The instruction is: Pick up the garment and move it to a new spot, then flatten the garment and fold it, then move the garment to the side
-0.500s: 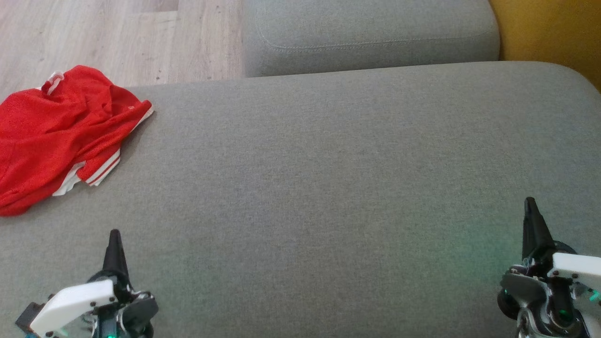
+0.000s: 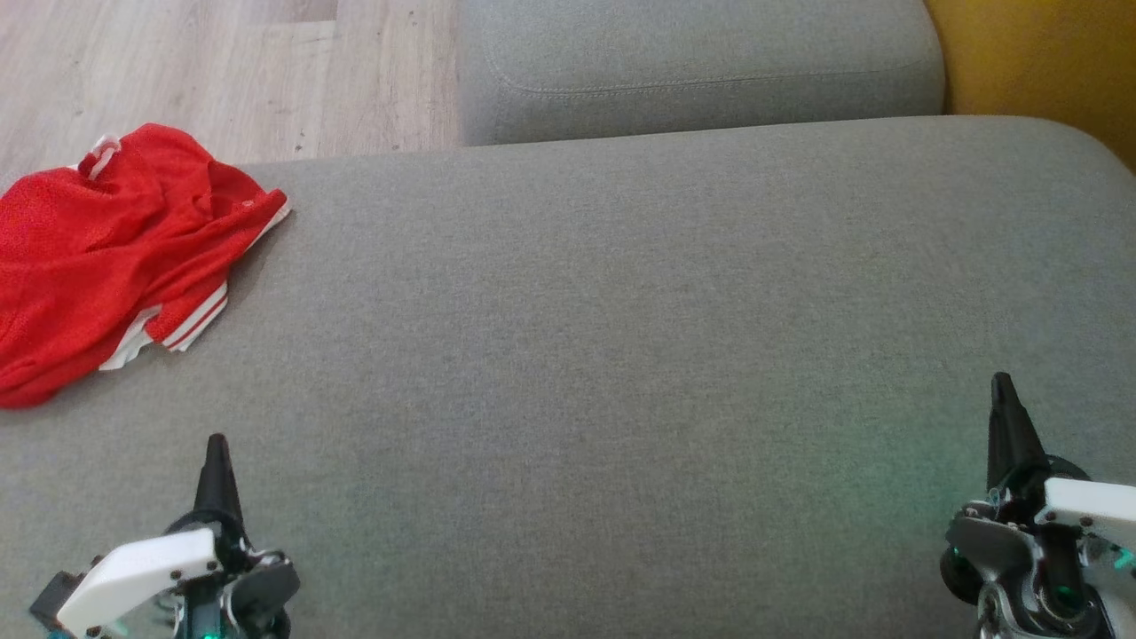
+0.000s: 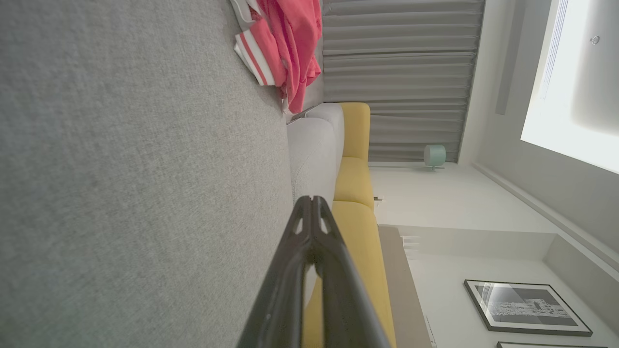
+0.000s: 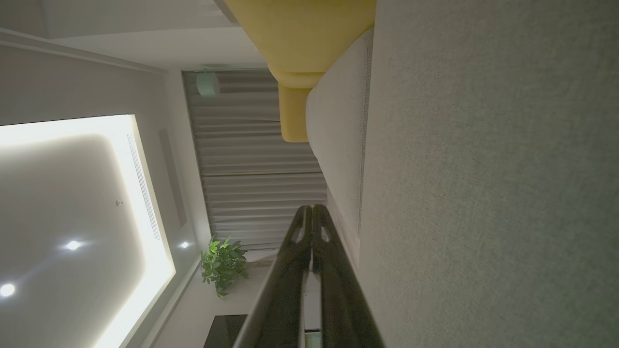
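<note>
Both hands sit low at the near edge of the head view, the left hand [image 2: 216, 453] at lower left and the right hand [image 2: 1003, 395] at lower right. Each has its two dark fingers pressed together into one point and holds nothing. They are set wide apart over the broad grey sofa seat [image 2: 621, 355], which reads to me as a parked pose before any reach. The red garment [image 2: 106, 248], mesh sportswear with white stripes at a hem, lies crumpled at the seat's far left corner. Part of it seems to spill over the edge toward the wooden floor [image 2: 177, 62]. It is well apart from both hands and nearer the left one, so I'd expect that arm to go first.

From the left wrist, the left hand [image 3: 312, 203] shows its fingers meeting at the tips, closed on air and pointing along the seat. The red garment [image 3: 285, 43] is bunched far ahead at the top of that view, near a grey curtain [image 3: 401, 72].

From the right wrist, the right hand [image 4: 312, 210] is likewise closed and empty, held just above bare grey fabric, with a potted plant [image 4: 222, 266] beyond.
</note>
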Tool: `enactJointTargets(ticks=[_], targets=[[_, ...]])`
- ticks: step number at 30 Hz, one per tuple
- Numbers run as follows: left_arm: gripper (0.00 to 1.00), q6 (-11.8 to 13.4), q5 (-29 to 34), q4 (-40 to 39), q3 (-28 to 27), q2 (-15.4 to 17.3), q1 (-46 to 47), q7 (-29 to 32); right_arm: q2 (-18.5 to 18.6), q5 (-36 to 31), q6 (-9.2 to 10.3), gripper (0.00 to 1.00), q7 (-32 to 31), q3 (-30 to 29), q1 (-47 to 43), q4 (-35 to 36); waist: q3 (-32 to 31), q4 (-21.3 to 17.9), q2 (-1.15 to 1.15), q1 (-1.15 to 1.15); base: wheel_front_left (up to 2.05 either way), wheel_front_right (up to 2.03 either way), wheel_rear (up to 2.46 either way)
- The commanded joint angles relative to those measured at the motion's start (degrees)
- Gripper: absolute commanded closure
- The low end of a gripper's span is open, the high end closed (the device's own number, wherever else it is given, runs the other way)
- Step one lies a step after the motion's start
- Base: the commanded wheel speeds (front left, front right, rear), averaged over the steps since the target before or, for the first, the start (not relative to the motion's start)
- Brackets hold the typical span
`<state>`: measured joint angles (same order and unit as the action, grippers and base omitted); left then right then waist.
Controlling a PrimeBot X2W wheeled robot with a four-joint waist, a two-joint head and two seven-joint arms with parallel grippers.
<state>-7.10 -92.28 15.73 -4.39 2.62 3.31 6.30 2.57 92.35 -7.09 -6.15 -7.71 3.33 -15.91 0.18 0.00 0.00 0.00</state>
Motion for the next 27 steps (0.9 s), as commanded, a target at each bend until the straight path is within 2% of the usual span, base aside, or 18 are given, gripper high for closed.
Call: enactJointTargets(ticks=[1, 27], targets=[[1.00, -0.4, 0.1, -1.7, -2.1, 0.3, 2.9, 0.2, 0.3, -0.2, -0.40, 1.00, -0.3, 1.2, 2.9, 1.9, 0.0, 0.0, 0.00, 0.00, 0.00, 0.00, 0.00], [1.00, -0.4, 0.1, -1.7, -2.1, 0.3, 2.9, 0.2, 0.3, -0.2, -0.40, 1.00, -0.3, 1.2, 2.9, 1.9, 0.0, 0.0, 0.00, 0.00, 0.00, 0.00, 0.00]])
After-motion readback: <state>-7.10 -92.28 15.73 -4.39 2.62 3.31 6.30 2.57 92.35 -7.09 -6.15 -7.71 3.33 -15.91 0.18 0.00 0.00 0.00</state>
